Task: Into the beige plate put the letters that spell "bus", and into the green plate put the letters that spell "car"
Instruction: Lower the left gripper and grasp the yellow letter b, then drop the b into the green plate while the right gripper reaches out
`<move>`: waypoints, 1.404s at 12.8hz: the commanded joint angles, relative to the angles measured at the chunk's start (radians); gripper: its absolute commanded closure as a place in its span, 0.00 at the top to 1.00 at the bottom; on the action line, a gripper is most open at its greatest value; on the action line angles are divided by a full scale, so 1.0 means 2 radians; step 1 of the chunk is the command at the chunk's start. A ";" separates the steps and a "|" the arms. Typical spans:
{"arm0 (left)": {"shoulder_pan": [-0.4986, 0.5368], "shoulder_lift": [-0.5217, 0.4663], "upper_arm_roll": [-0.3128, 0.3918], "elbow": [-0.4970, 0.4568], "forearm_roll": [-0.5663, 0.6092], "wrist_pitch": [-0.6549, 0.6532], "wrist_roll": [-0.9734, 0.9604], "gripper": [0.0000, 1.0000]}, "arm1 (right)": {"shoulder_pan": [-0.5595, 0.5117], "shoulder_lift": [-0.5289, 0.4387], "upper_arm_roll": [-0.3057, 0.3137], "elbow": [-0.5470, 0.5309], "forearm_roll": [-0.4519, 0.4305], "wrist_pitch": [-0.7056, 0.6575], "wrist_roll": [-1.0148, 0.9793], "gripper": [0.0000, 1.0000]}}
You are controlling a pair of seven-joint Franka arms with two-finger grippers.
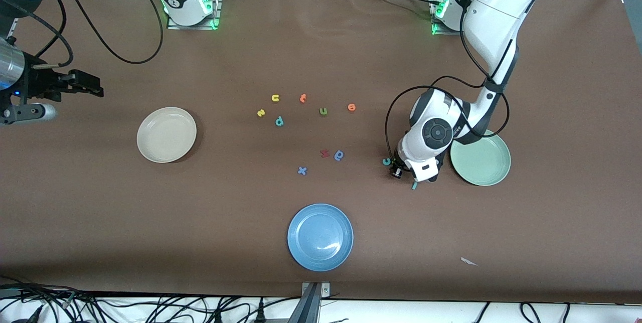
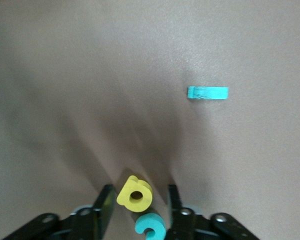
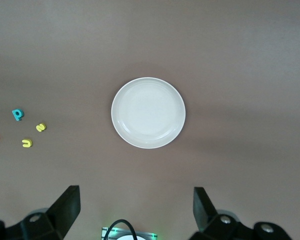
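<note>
Down at the table to the left of the pale green plate [image 1: 481, 162], the left gripper [image 2: 138, 202] straddles the yellow foam "a" [image 2: 135, 194], fingers not yet touching; only its wrist view shows this. The right gripper [image 3: 135, 205] waits spread over the cream-beige plate [image 3: 148, 112].

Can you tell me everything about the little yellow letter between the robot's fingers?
The yellow "a" is a tiny, chunky letter that looks like soft foam, rounded, with a hole through its middle. It lies flat on the brown table, about a plate's width to the left of the green plate. The left gripper is down around it, one dark finger on each side with a little gap showing, so it is not squeezed yet. The teal "c" sits right next to it, maybe touching.
</note>
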 commanded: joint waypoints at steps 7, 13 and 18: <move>0.020 -0.018 0.005 0.038 0.014 -0.028 0.011 0.09 | 0.017 0.016 0.052 -0.037 0.011 0.051 0.099 1.00; 0.104 -0.071 0.003 0.032 0.011 -0.165 0.206 0.09 | 0.018 0.014 0.093 -0.068 0.011 0.094 0.154 1.00; 0.161 -0.086 0.003 -0.006 0.013 -0.222 0.363 0.14 | 0.018 0.015 0.145 -0.129 0.009 0.177 0.230 1.00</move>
